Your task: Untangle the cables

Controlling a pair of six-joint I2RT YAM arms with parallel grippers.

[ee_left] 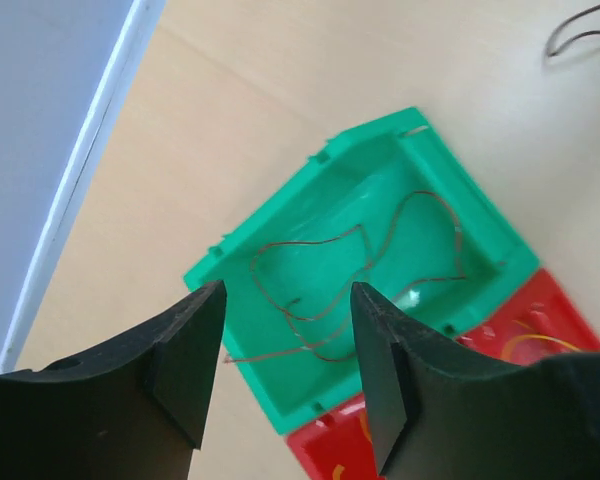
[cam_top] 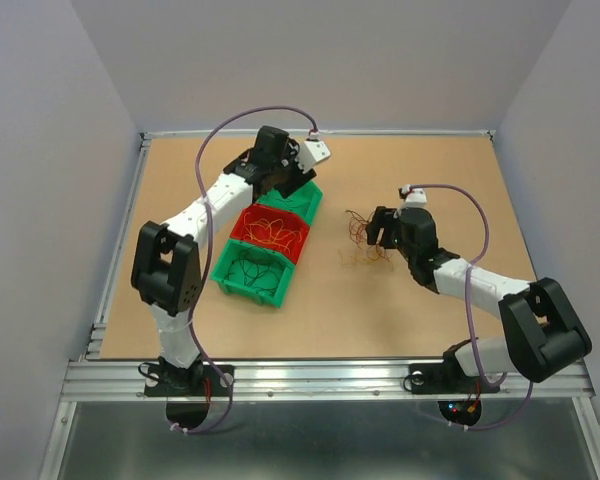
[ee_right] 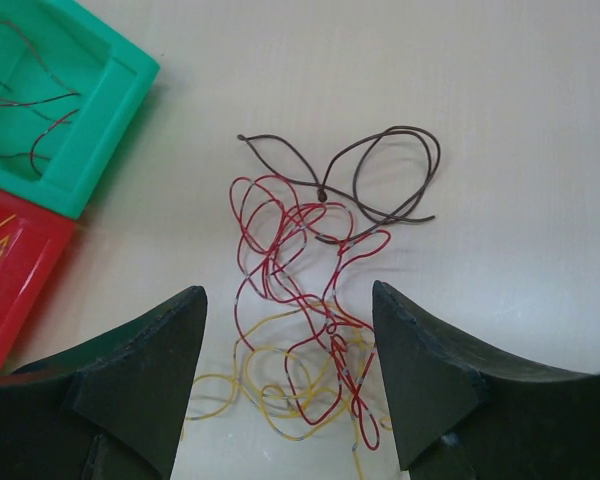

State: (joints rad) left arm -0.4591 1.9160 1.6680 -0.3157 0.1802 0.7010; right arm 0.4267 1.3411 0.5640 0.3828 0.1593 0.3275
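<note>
The counter point(cam_top: 380, 310) carries a row of three bins running, in the overhead view, from about 1 o'clock to 7 o'clock: a far green bin point(cam_top: 305, 205), a red bin point(cam_top: 270, 235) and a near green bin point(cam_top: 250, 272). Each seems to serve as a sorting place for one colour of wire.

The left arm reaches over the far green bin. Its left end effector point(ee_left: 288, 295) stands open and empty, and a thin brown wire point(ee_left: 325, 240) lies loose on the bin floor below it, curving mostly from 8 o'clock to 2 o'clock in the wrist view.

At 3 o'clock of the red bin, well apart from it, the cables point(cam_top: 365, 240) lie in a tangle on the bare counter. The right end effector point(ee_right: 288, 292) hangs over them, parted and holding nothing, probably lined up for the next pick.

The tangle's long axis runs 12 to 6 in the right wrist view. A dark cable point(ee_right: 325, 190) loops at the 12 o'clock end, red cable point(ee_right: 270, 240) knots through the middle, and yellow cable point(ee_right: 235, 380) spreads at 6 o'clock between the fingers.
</note>
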